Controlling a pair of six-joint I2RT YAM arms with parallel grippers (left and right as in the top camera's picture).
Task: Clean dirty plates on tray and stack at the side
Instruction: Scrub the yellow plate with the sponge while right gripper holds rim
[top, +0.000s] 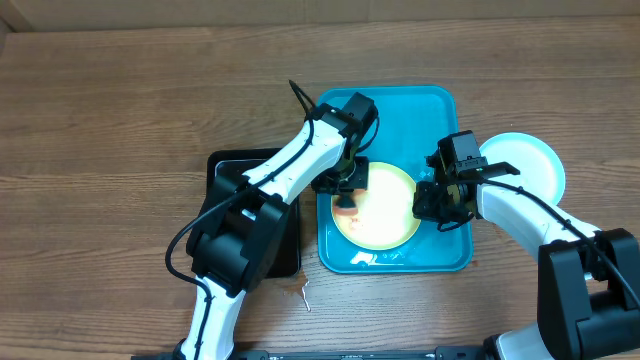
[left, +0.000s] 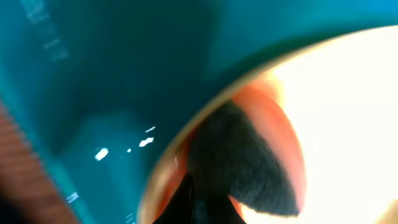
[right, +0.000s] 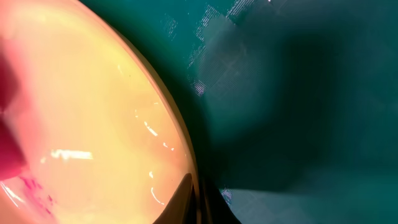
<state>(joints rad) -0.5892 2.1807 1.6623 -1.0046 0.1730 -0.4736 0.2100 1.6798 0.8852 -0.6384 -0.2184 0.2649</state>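
A yellow-green rimmed plate (top: 385, 215) was seen lying flat in the turquoise tray (top: 400, 110), between the two sets of jaws. The left jaws were placed low over the rim on their own side, and a red-orange smear (top: 345, 210) was found directly beneath them. In the left wrist view a dark and red-orange blurred shape (left: 242, 162) was shown at that rim. It could not be told whether this was a finger or a wiping pad, but the left jaws were closed.

The right jaws were set at the opposite rim. A dark tip (right: 193, 202) was seen against the rim there, but whether the rim was really pinched could not be decided. A white rimmed plate (top: 530, 165) was lying on the tabletop (top: 120, 120) just beyond the right jaws, outside the tray.

The plate was judged to be light, stiff and not fragile. Its surface was glossy with bright reflections, so it was probably slippery and easily pushed across the tray during wiping. The raised rim was considered the only good place to be gripped, and the side away from the smear was preferred.
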